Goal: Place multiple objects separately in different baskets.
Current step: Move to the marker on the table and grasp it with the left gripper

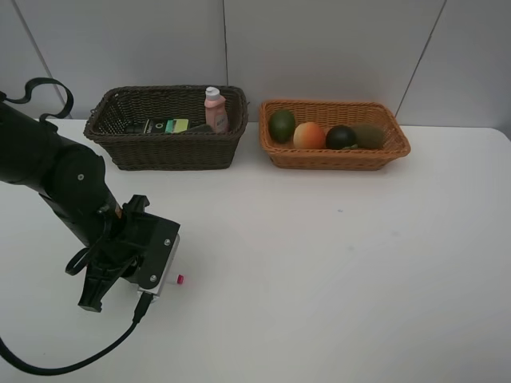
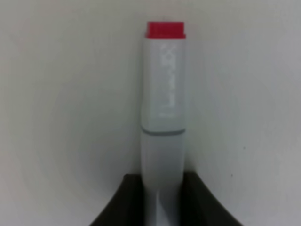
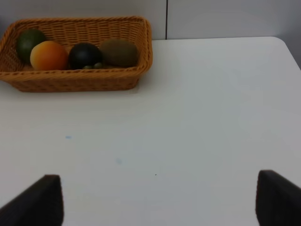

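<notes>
A white marker with a pink tip [image 2: 163,94] lies on the white table, and my left gripper [image 2: 162,200] is shut on its body. In the high view only the pink tip [image 1: 180,279] pokes out beside the left wrist, at the front left. The dark brown basket [image 1: 112,148] holds a pink white-capped bottle [image 1: 215,112] and a dark-green box [image 1: 162,125]. In the light orange-tan basket [image 1: 335,158] lie a green fruit [image 1: 281,125], an orange-red fruit [image 1: 309,136], a dark-green round fruit [image 1: 341,137] and a brown kiwi [image 1: 370,135]. My right gripper [image 3: 160,202] is open over bare table.
Both baskets stand side by side at the back, against the grey wall. The left arm [image 1: 56,171] and its cable cover the front left of the table. The table's right edge [image 3: 292,52] shows in the right wrist view.
</notes>
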You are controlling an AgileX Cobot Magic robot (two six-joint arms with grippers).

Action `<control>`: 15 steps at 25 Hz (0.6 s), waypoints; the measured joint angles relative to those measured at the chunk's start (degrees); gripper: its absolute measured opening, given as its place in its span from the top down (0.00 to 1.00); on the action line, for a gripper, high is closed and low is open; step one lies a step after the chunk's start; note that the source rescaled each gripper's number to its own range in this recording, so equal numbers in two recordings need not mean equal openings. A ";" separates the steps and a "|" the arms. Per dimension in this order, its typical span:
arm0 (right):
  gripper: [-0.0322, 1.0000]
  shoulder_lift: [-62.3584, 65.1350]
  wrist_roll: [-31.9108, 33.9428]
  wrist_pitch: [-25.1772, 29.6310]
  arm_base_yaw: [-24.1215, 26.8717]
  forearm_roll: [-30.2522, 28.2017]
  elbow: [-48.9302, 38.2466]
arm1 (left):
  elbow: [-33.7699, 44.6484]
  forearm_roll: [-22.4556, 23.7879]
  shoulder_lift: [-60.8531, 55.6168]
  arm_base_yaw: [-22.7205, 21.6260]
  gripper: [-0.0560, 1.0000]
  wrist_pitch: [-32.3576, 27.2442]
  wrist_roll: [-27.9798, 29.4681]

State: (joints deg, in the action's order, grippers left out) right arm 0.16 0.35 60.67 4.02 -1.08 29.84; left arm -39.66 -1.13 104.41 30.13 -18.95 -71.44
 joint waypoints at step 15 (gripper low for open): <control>0.02 0.00 0.00 0.00 0.00 0.00 0.00 | 0.05 -1.67 -5.19 0.00 0.91 -0.29 2.10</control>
State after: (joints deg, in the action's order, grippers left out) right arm 0.16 0.35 60.67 4.02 -1.08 29.84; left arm -39.61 -2.80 99.23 30.13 -19.25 -69.35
